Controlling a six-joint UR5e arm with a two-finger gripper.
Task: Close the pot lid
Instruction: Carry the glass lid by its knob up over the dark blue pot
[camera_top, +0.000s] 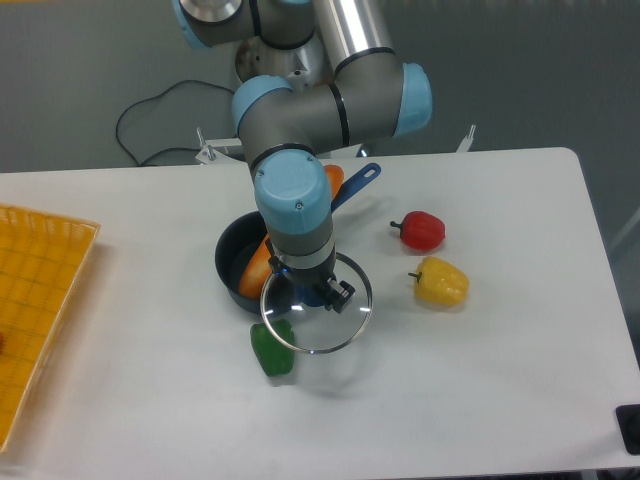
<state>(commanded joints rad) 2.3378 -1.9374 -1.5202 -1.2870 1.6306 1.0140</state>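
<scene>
At the far left edge of the white table (480, 400) lies one orange-yellow basket (35, 300), cut by the frame, its right rim near the table's left part. Between the basket and the pot there is a wide band of bare table.

Next comes one green pepper (272, 348), lying on the table in front of the pot and touching or just under the left edge of the lid. Behind it stands one pot (233, 262), dark and round, with its blue handle (357, 185) pointing to the back right. Inside the pot one orange vegetable (257, 265) is visible; a second orange piece (334, 178) shows behind the arm near the handle, and I cannot tell if it is a separate thing.

One lid (316, 302), transparent with a metal rim, hangs over the front right edge of the pot, only partly above the opening, and it looks a little tilted. The single gripper (318, 292) comes down from above onto the middle of the lid; the jaws seem closed narrow on the knob, which is mostly hidden by them.

To the right, well apart from the pot, lie one red pepper (420, 231) and one yellow pepper (441, 282), near each other. Beyond them the table is bare up to its right edge, and also along the front edge.
</scene>
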